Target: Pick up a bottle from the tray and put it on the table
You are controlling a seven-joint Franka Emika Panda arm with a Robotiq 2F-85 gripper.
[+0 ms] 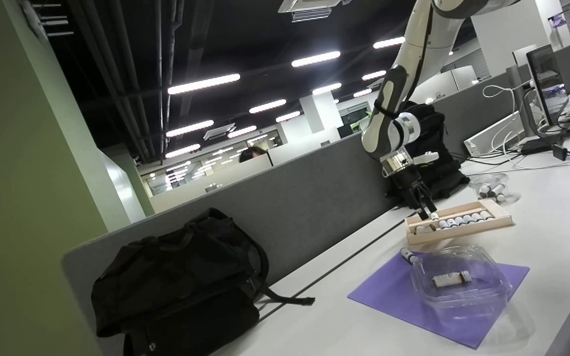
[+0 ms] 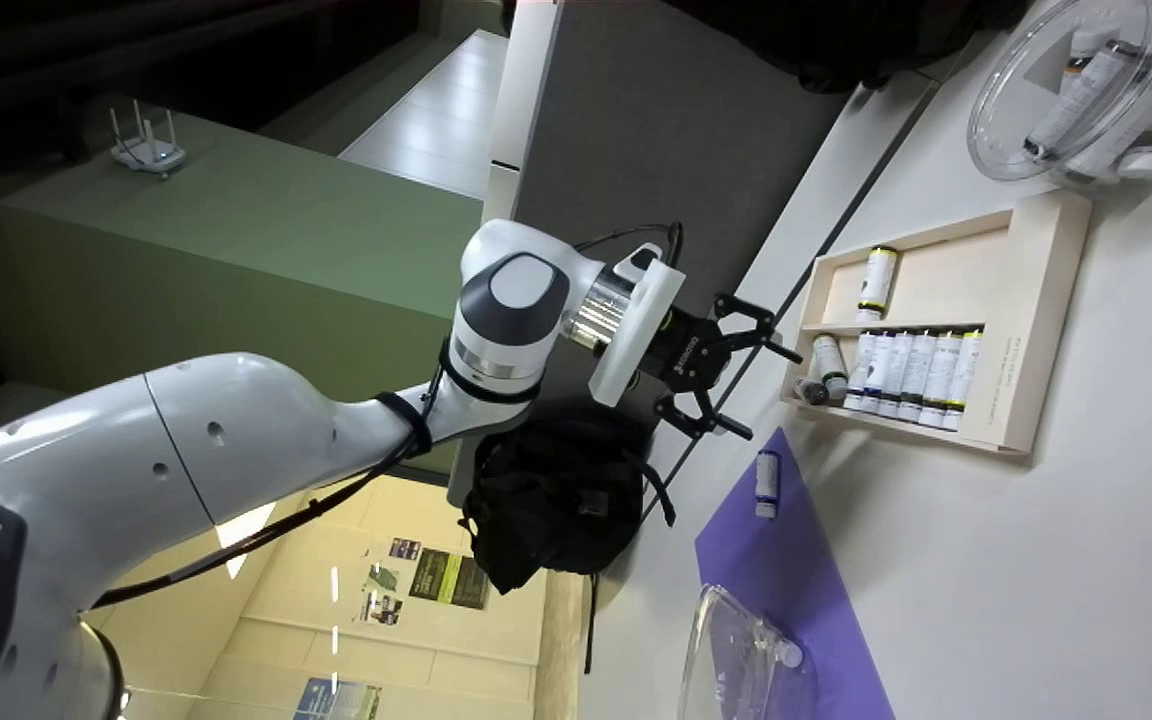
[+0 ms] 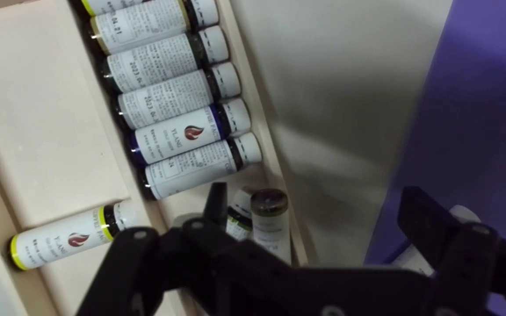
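The light tan tray (image 1: pixel 463 232) stands on the white table (image 1: pixel 314 326). It shows in the other views too (image 2: pixel 1041 320) (image 3: pixel 259 105). One compartment holds a row of small white-labelled bottles (image 2: pixel 916 370) (image 3: pixel 178 134). At that row's end a bottle (image 2: pixel 829 365) (image 3: pixel 272 219) stands tilted beside another (image 3: pixel 240 217). A yellow-banded bottle (image 2: pixel 876 282) (image 3: pixel 66 240) lies alone in the wider compartment. My gripper (image 2: pixel 774 396) (image 1: pixel 428 213) is open and empty, above the tray's end. In the wrist view the gripper (image 3: pixel 316 197) has one finger over the tray, the other over the mat.
A purple mat (image 1: pixel 384 291) carries one loose bottle (image 2: pixel 767 485) and a clear plastic container (image 1: pixel 483 291) with a bottle inside (image 1: pixel 451 279). A clear bowl of bottles (image 2: pixel 1076 90) stands beyond the tray. Black backpacks (image 1: pixel 181 287) rest against the grey partition (image 1: pixel 314 207).
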